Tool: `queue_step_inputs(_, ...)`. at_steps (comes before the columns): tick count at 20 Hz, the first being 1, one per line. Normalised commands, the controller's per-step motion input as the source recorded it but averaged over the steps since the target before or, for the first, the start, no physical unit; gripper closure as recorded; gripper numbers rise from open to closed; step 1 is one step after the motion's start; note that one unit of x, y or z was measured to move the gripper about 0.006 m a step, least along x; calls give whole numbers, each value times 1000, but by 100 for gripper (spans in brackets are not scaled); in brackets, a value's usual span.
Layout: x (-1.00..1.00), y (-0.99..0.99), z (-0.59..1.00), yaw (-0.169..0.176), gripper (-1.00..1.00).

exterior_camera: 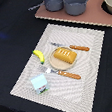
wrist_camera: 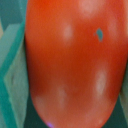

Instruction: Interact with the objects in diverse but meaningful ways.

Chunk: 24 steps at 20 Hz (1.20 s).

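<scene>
A round red tomato-like fruit (wrist_camera: 75, 65) fills almost the whole wrist view, very close to the camera, and it does not show in the exterior view. The gripper's fingers show on both sides of it. In the exterior view a golden-orange scored bread loaf (exterior_camera: 63, 56) lies on a small plate (exterior_camera: 54, 66) in the middle of a woven placemat (exterior_camera: 94, 72). A small yellow banana (exterior_camera: 39, 56) lies to the plate's left. The white-and-light-blue carton (exterior_camera: 39, 83) stands near the mat's front left corner. No arm or gripper fingers show in the exterior view.
Wooden-handled cutlery flanks the plate: one piece (exterior_camera: 79, 48) behind it, another (exterior_camera: 68, 74) in front. Two grey pots (exterior_camera: 54, 2) (exterior_camera: 76, 3) and a bowl (exterior_camera: 109, 2) stand on a wooden board (exterior_camera: 95, 17) at the back. A dark cloth covers the table.
</scene>
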Motion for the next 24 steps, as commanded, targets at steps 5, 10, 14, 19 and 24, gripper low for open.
queue_step_inputs(5, 0, 165, -132, 0, 100)
queue_step_inputs(10, 0, 173, -171, 0, 100)
queue_step_inputs(14, 0, 242, -176, 0, 100)
queue_step_inputs(19, 0, 240, -215, 0, 100)
queue_step_inputs(24, 15, 260, -59, 0, -100)
